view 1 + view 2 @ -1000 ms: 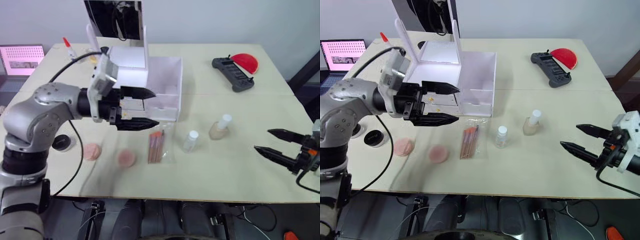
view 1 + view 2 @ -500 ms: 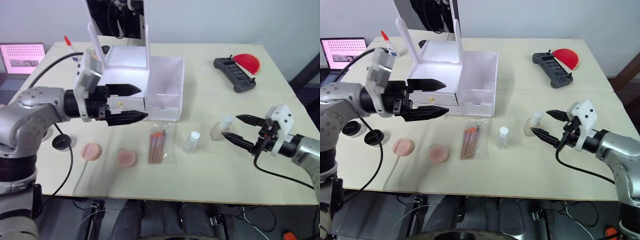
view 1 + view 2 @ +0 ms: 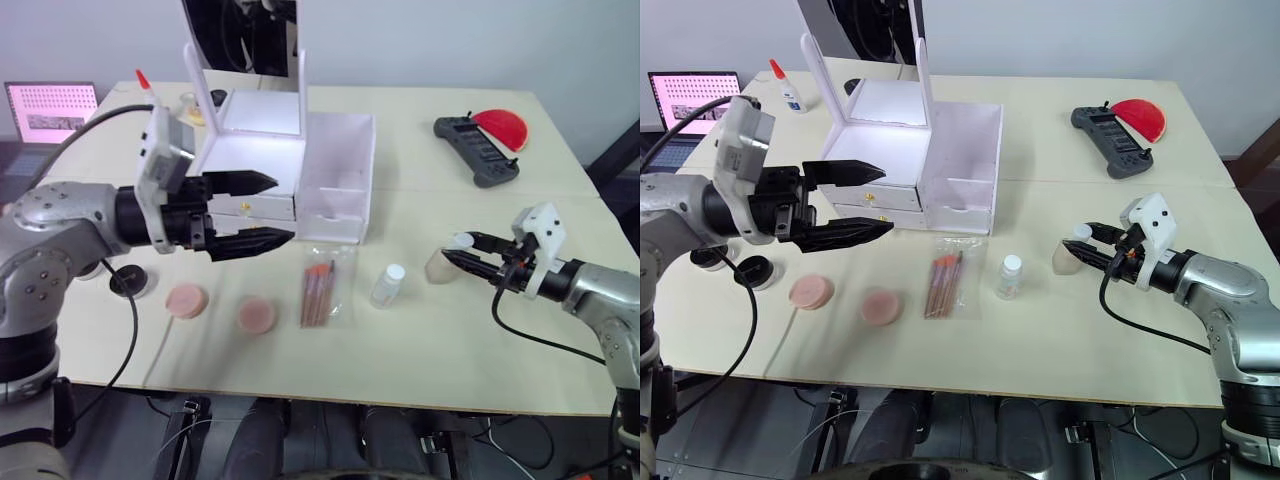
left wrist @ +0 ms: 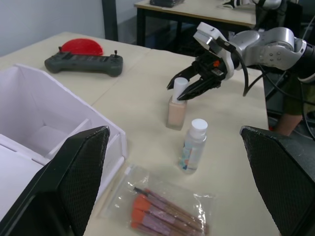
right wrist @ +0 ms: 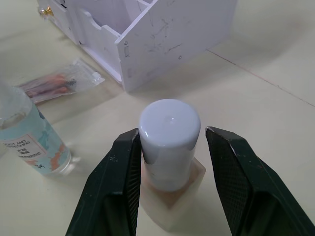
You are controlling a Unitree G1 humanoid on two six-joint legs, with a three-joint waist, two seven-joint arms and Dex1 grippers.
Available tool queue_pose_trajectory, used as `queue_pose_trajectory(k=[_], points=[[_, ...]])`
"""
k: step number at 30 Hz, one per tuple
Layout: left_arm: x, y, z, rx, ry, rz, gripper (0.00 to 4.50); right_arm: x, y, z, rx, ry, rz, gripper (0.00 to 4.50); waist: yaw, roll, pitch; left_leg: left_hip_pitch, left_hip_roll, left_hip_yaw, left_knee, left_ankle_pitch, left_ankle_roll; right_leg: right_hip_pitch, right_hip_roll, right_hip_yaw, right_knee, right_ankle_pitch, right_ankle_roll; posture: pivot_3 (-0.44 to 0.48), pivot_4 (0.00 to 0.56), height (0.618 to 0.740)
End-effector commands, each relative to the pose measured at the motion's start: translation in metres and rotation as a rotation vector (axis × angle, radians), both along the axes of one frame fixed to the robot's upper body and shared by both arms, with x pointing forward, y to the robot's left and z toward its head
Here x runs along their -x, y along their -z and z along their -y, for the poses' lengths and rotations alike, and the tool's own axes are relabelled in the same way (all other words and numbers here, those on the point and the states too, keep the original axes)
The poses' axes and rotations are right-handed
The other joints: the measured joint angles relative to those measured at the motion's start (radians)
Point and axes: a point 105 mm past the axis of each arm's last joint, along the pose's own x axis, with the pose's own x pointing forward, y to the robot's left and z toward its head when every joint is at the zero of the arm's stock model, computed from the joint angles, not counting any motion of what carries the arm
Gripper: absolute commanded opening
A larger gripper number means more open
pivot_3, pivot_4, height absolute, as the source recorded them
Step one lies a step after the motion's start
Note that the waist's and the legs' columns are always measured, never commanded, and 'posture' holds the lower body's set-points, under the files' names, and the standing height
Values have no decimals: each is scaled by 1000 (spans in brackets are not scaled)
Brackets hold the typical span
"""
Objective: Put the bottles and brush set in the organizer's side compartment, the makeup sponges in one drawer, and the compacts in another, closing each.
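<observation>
The white organizer (image 3: pixel 262 150) stands mid-table with its mirror upright and its side compartment (image 3: pixel 340 185) open-topped. My left gripper (image 3: pixel 281 209) hovers open just in front of the gold-knobbed drawers. The brush set (image 3: pixel 319 291) lies in its clear bag before the organizer. Right of it stand the clear bottle (image 3: pixel 386 285) and the beige bottle (image 3: pixel 439 265). My right gripper (image 5: pixel 171 133) is closing, one finger on each side of the beige bottle's white cap (image 5: pixel 170 127). Two pink makeup sponges (image 3: pixel 185 300) (image 3: pixel 256 315) lie front left. Two black compacts (image 3: pixel 752 272) (image 3: pixel 708 258) sit under my left arm.
A glue bottle (image 3: pixel 787 90) with a red tip stands at the back left, near a laptop screen (image 3: pixel 50 110). A black controller (image 3: pixel 475 150) and a red half-disc (image 3: pixel 497 125) lie at the back right. A black cable (image 3: pixel 130 320) trails off the left arm.
My right gripper has moved left to the beige bottle and now straddles its cap, fingers narrower than before. The left gripper stays open in front of the drawers.
</observation>
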Motion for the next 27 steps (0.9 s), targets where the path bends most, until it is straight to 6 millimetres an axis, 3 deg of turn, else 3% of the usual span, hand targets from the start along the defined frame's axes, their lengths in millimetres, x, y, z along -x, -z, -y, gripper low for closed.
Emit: queue_pose_trajectory(k=[1,3,4,11,14,20,24,27], points=[[3,-8,-2,-5,0,49,4500,3,-12,-3,1,-14,41,1622,-1,0,0,0,0,0,0,0,0,0,0,0,0,0,0,0,150,740],[3,-8,-2,-6,-1,50,4500,3,-15,-5,-12,-18,46,862,-1,0,0,0,0,0,0,0,0,0,0,0,0,0,0,0,150,740],[2,-8,-3,-7,-2,50,4500,4,-17,-7,-17,-32,46,768,0,0,0,0,0,0,0,0,0,0,0,0,0,0,0,0,150,740],[-3,-8,-14,-5,-60,56,4500,2,-44,-12,-42,-96,70,768,-4,0,0,0,0,0,0,0,0,0,0,0,-1,0,0,0,150,740],[-7,1,-37,-7,-177,50,4500,-9,-88,-31,-55,-183,139,768,-15,2,1,0,0,1,-1,0,1,-1,0,0,-2,1,-1,0,150,740],[-1,16,-63,6,-343,61,4500,-34,-147,-79,-144,-246,274,768,-29,0,1,-1,5,1,-7,-1,1,-3,3,-2,-6,2,-4,0,150,740],[7,20,-70,28,-427,78,4500,-47,-158,-113,-62,-257,308,768,-25,0,1,-3,5,2,-13,0,1,-8,3,-1,-9,3,-3,0,150,740],[15,21,-71,44,-459,87,4500,-49,-148,-127,-52,-263,180,768,-20,0,1,-9,5,0,-14,0,1,-14,3,-2,-8,5,0,0,150,740]])
